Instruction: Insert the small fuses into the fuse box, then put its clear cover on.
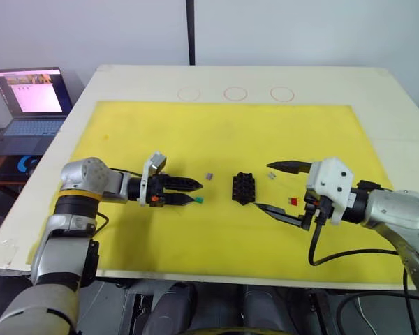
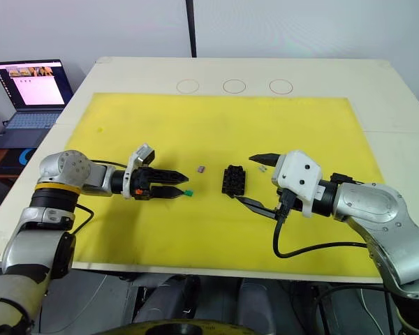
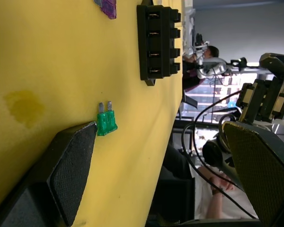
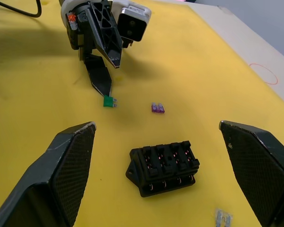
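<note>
While the fuse box (image 1: 244, 188) sits near the middle of the yellow mat (image 1: 223, 125) on the table (image 1: 377, 91), the left eye view puts the left gripper (image 1: 193, 191) just to its left, lying low over the mat with its fingers wide apart. A green fuse (image 1: 199, 199) lies at the tip of the lower finger. A greyish-purple fuse (image 1: 209, 176) rests between that gripper and the box. On the other side the right gripper (image 1: 276, 187) has its fingers spread wide, one tip near the box's lower right corner; a red fuse (image 1: 292, 201) lies on the mat between those fingers, and a pale fuse (image 1: 272, 175) lies just under the upper one. A laptop (image 1: 29, 105) stands open beyond the table's left edge, and three red circles (image 1: 234, 93) are drawn near the far edge.

From the right eye view the same layout holds.

Looking along the left wrist, the green fuse touches or nearly touches one finger (image 3: 66, 175), prongs pointing toward the box, whose four visible slots are empty of fuses. A person (image 3: 217, 179) shows past the table edge.

Through the right wrist view the box lies between the widely parted fingers, touching neither, all its slots empty
</note>
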Controlling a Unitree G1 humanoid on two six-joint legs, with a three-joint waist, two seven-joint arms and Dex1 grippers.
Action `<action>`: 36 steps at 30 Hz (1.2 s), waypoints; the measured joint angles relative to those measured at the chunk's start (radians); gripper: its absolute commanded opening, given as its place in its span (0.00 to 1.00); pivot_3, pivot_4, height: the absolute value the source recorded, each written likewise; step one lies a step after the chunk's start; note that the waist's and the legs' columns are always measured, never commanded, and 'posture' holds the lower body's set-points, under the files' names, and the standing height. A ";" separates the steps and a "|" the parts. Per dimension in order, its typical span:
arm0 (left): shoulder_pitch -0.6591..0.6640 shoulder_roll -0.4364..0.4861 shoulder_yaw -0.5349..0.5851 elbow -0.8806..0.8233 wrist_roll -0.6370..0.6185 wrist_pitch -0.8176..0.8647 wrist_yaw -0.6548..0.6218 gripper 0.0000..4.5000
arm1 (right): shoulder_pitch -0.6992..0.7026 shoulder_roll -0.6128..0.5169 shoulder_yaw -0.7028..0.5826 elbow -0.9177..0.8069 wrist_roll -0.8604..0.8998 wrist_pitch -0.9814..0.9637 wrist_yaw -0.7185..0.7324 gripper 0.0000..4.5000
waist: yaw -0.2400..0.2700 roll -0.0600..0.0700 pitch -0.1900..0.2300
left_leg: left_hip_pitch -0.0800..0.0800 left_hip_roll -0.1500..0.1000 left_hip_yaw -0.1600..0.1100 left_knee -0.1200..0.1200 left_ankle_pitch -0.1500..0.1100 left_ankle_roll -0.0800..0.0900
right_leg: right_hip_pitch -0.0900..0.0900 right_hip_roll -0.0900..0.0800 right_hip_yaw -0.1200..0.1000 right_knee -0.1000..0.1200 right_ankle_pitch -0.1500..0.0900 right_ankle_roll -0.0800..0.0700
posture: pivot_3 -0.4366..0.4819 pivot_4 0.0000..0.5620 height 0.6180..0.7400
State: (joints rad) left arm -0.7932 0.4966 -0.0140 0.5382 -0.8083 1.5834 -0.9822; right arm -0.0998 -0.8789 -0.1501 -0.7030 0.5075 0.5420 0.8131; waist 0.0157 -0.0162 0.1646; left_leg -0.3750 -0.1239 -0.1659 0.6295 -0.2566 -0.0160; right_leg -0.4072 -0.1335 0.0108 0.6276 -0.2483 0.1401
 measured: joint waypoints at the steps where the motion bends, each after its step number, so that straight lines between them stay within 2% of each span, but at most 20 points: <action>1: -0.001 -0.001 -0.001 0.000 0.001 0.000 -0.001 1.00 | 0.000 0.000 0.000 0.000 0.000 0.001 0.000 0.99 | 0.000 0.000 0.000 | 0.000 0.000 0.000 0.000 0.000 0.000 | 0.000 0.000 0.000 0.000 0.000 0.000 | 0.48 0.27 1.00; 9: -0.001 -0.017 -0.018 0.009 0.036 -0.040 -0.016 1.00 | 0.001 0.000 -0.002 0.000 0.007 0.010 -0.003 0.99 | 0.001 0.000 0.000 | 0.000 0.000 0.000 0.000 0.000 0.000 | 0.001 0.000 0.000 0.000 0.000 0.000 | 0.48 0.27 1.00; 11: 0.000 -0.021 -0.036 0.011 0.047 -0.067 -0.019 0.92 | 0.003 0.000 -0.004 0.000 0.007 0.010 -0.003 1.00 | 0.004 0.001 -0.001 | 0.001 0.000 0.000 0.000 0.000 0.000 | 0.002 0.000 0.000 -0.001 0.000 0.000 | 0.48 0.27 1.00; 12: 0.001 -0.021 -0.047 0.011 0.055 -0.082 -0.020 0.87 | 0.005 0.000 -0.004 0.000 0.006 0.010 -0.003 1.00 | 0.005 0.001 -0.001 | 0.001 0.000 0.000 0.001 0.000 0.000 | 0.003 0.000 -0.001 -0.001 0.000 0.000 | 0.48 0.27 1.00; 18: 0.014 -0.019 -0.094 0.018 0.107 -0.152 -0.023 0.36 | 0.016 0.000 -0.004 0.000 0.006 0.010 -0.003 1.00 | 0.001 0.002 -0.002 | 0.002 0.000 0.000 0.000 0.000 0.000 | 0.003 0.000 -0.001 -0.001 0.000 0.000 | 0.48 0.27 1.00; 23: 0.031 -0.015 -0.118 0.000 0.123 -0.173 -0.033 0.01 | 0.015 0.000 -0.004 0.000 0.003 0.008 -0.003 1.00 | -0.002 0.006 -0.004 | 0.002 0.000 0.000 0.000 0.000 0.000 | 0.003 0.000 -0.001 -0.001 0.000 0.000 | 0.48 0.27 1.00; 32: 0.038 0.008 -0.124 -0.015 0.122 -0.167 -0.055 0.01 | 0.004 0.001 0.006 0.002 -0.013 -0.013 -0.003 1.00 | -0.007 0.008 -0.005 | 0.002 0.001 0.000 -0.001 0.000 0.000 | 0.002 0.001 0.000 -0.001 0.000 0.000 | 0.48 0.27 1.00; 36: 0.023 0.083 -0.222 -0.040 0.128 -0.198 -0.184 0.01 | -0.001 0.002 0.010 0.006 -0.013 -0.017 -0.001 1.00 | -0.015 0.006 -0.004 | 0.001 0.001 0.000 -0.002 0.000 0.000 | -0.001 0.001 0.000 -0.001 0.000 0.000 | 0.48 0.27 1.00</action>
State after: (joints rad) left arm -0.7705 0.5801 -0.2363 0.4987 -0.6802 1.3852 -1.1666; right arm -0.1010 -0.8773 -0.1403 -0.6974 0.4949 0.5254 0.8126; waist 0.0002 -0.0101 0.1607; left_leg -0.3745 -0.1225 -0.1655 0.6276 -0.2567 -0.0161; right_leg -0.4080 -0.1320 0.0106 0.6268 -0.2487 0.1399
